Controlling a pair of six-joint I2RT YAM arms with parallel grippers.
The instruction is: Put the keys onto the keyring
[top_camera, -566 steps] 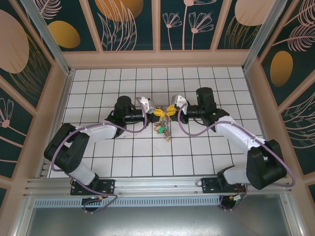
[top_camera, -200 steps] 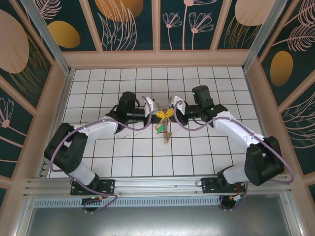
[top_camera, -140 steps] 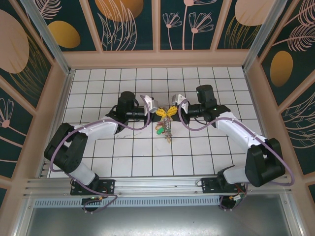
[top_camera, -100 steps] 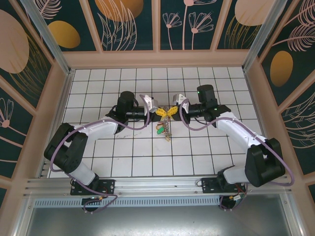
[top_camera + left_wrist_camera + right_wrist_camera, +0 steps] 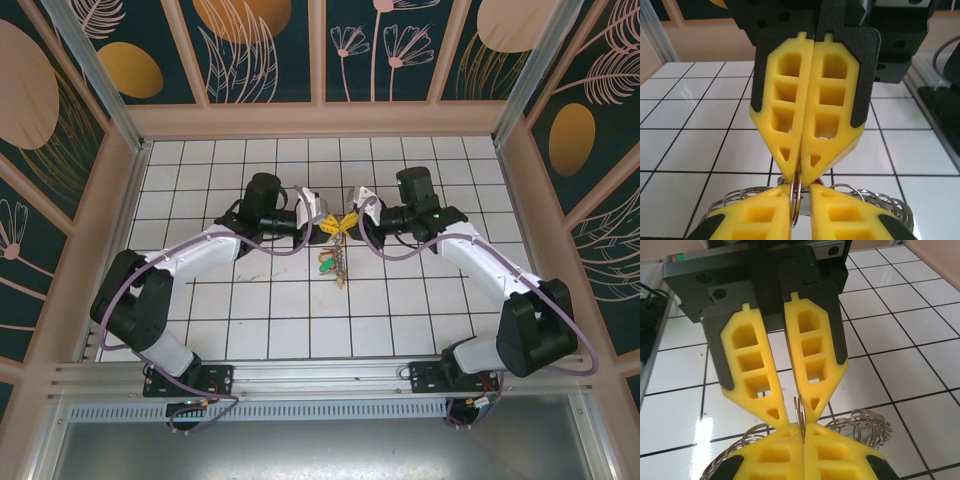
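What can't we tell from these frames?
- Top view: keys too small to count or see if threaded.
- Left wrist: keyring cut by the bottom edge and partly covered by the left gripper.
- Right wrist: thin ring disappears between the right gripper's shut fingers; what it joins is hidden.

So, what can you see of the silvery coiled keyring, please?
The silvery coiled-wire keyring looks like thin metal wound in many small loops, forming a curved band. It curves out on both sides behind the yellow fingers of the right gripper, low over the white tiles. A thin plain ring stands upright, pinched at those shut fingertips; its link to the band is hidden.
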